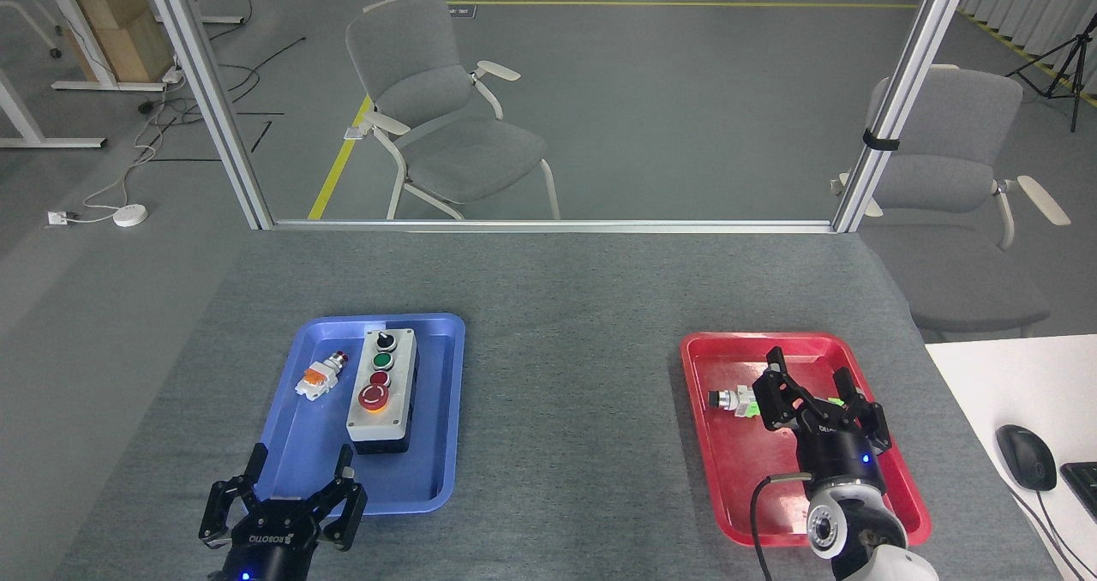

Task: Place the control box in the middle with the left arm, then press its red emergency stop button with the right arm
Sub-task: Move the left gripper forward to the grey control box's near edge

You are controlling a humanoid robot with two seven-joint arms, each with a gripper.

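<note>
In the blue tray [302, 444], control box [382, 385] beside its right rim.

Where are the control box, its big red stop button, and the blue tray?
control box [382, 410]: head view, on the grey top face below the buttons.
stop button [374, 395]: head view, on the red mushroom cap.
blue tray [302, 444]: head view, on the bare floor left of the box.

Bench [566, 307]: matt grey felt-like cloth, speckled. Blue tray [428, 478], lower left: smooth glossy plastic. Red tray [728, 478], lower right: the same finish. Control box [383, 390]: light-grey matt plastic shell, black base; red emergency stop button [374, 396] glossy. Fingers of both grippers [252, 464] [776, 363]: matt black. Frame posts [206, 84], top: brushed metal.
</note>
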